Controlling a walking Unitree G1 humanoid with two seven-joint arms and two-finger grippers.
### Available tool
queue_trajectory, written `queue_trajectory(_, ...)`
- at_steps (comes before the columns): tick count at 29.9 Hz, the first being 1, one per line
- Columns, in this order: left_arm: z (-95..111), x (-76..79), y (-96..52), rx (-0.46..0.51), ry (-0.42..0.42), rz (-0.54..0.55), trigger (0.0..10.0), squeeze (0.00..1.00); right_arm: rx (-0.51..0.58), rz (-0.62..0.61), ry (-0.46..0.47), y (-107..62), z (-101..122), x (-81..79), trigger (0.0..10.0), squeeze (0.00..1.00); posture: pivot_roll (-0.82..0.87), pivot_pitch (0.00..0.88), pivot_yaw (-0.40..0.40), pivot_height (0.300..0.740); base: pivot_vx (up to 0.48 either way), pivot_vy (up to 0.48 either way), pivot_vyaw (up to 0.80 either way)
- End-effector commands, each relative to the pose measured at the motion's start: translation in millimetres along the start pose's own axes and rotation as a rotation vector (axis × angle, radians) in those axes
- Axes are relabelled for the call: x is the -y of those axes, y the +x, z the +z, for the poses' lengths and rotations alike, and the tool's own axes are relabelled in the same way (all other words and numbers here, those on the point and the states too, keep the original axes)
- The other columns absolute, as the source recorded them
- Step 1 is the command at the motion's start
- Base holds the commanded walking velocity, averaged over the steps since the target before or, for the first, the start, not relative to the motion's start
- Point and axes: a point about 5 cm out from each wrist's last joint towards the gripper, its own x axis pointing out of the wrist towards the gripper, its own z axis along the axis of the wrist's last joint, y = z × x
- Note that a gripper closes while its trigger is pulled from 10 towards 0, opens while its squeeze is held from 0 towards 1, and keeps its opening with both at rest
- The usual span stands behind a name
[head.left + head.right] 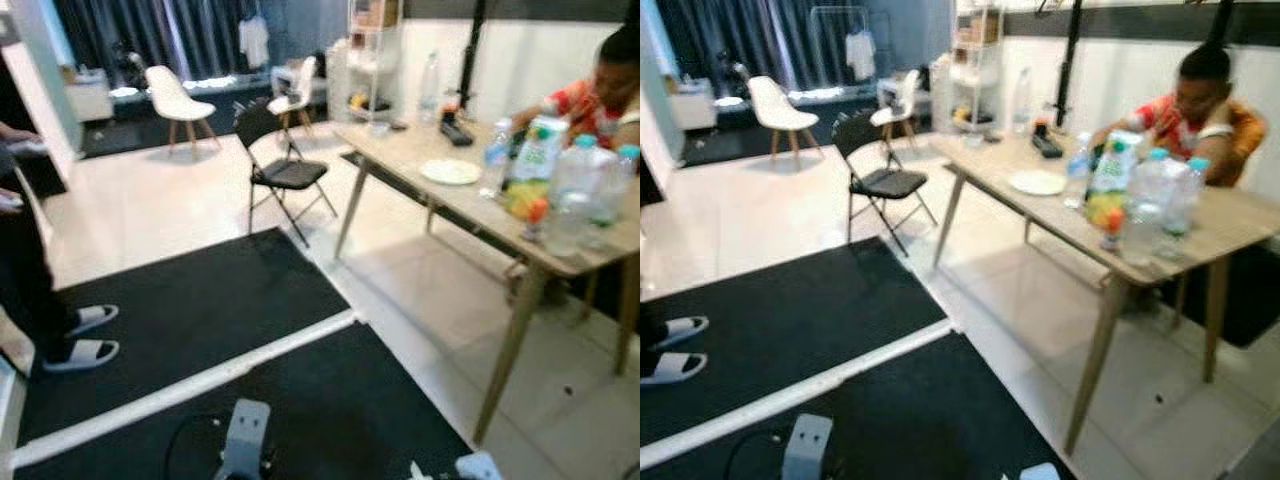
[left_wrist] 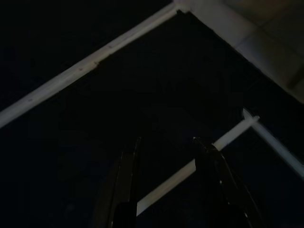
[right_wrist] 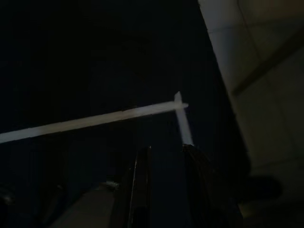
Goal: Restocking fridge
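Black floor mats (image 1: 200,300) with pale strips of tile between them lie right under you, and both arms hang idle over them. Your left gripper (image 2: 164,190) points at the dark mat with its jaws released, a clear gap between the two black fingers; your right gripper (image 3: 164,185) hangs the same way, jaws parted and empty.

What you need for restocking stands on the wooden desk (image 1: 400,150) ahead and to your right: a cluster of bottles (image 1: 560,185) near the desk's near end, clear plastic ones with blue caps plus a taller white-and-green one. A white plate (image 1: 450,171) lies further along the desk, apart from them. A person in a red top (image 1: 1190,115) sits behind the desk, close to the bottles, so mind that reach.

Expect the full bottles to be fairly heavy, smooth and a little slippery, with thin walls that give under pressure. Take one around the middle of its body, upright, jaws squeezing firmly but not crushing. They stand close together, so pick an outer one first. Blur hides the labels.
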Motion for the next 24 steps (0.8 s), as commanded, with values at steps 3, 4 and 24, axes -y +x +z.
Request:
queue_trajectory(3, -9.1, -3.4, -3.8, -0.029, -0.009, 0.014, 10.0, 0.00, 0.014, 0.018, 0.000, 1.4, 2.3, -6.4, 10.0, 0.00, -0.03, 0.074, 0.019, 0.740, 0.450, 0.000, 0.00)
queue_trajectory(4, -9.1, -3.4, -3.8, -0.029, -0.009, 0.014, 10.0, 0.00, 0.014, 0.018, 0.000, 1.4, 2.3, -6.4, 10.0, 0.00, -0.03, 0.074, 0.019, 0.740, 0.450, 0.000, 0.00)
queue_trajectory(24, -12.2, -1.6, -5.6, -0.033, -0.023, 0.019, 10.0, 0.00, 0.034, 0.055, -0.017, 3.1, 6.4, -15.2, 10.0, 0.00, -0.02, 0.087, 0.008, 0.740, 0.451, 0.000, 0.00)
